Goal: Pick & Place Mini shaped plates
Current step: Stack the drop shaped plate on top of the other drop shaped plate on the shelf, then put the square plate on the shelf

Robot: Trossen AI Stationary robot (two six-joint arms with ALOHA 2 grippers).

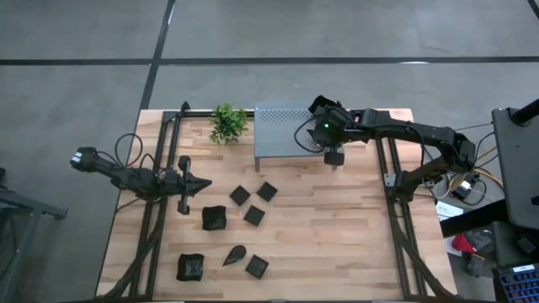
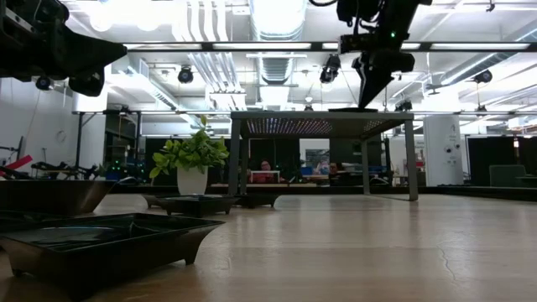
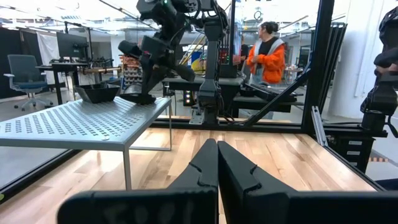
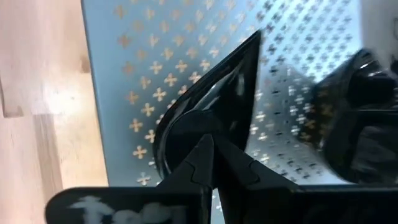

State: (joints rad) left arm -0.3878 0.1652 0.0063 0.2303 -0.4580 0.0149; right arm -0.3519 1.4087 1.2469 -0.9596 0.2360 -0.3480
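Right tool [image 4: 214, 163] over the right end of the grey perforated shelf [image 1: 274, 133], fingers pinched nearly together on the rim of a teardrop plate [image 4: 211, 106] lying on the shelf top. Beside it on the shelf, a second, deeper dark dish [image 4: 357, 121]. Left tool [image 3: 217, 174] parked high above the table [image 1: 337, 227] at its left side, fingers closed together, holding nothing. Seven more black plates scattered on the wood ahead of the shelf: three small squares [image 1: 253, 215] in a cluster, a deeper wavy-rimmed one [image 1: 214, 218], and near the front edge another deep one [image 1: 190, 267], a teardrop [image 1: 235, 253] and a square [image 1: 257, 267]. Small green plant [image 1: 227, 123] just left of the shelf. Person in an orange vest [image 3: 266, 56] in the room behind. No readable writing or labels anywhere.
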